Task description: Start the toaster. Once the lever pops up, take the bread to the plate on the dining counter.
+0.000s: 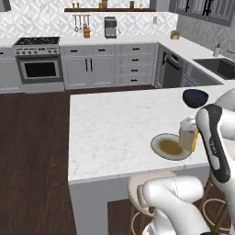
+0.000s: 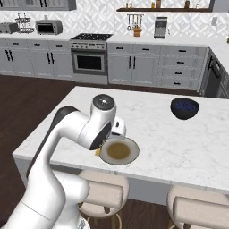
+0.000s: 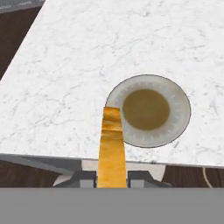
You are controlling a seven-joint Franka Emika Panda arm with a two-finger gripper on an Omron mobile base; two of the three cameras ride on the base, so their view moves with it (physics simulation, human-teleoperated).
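Dark wood plank floor [image 1: 32, 151] runs between the island and a wall of pale grey cabinets [image 2: 134, 67] with black handles. A steel range [image 1: 39, 64] with a black oven door sits among them. The backsplash [image 1: 41, 20] is patterned grey-white tile, under a wooden shelf [image 1: 110, 9]. Round cushioned stools [image 2: 197, 210] stand below.

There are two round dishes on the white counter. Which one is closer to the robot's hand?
The flat grey-brown plate, right beside the hand holding the bread. The dark blue bowl is deeper and sits farther back on the dining counter.
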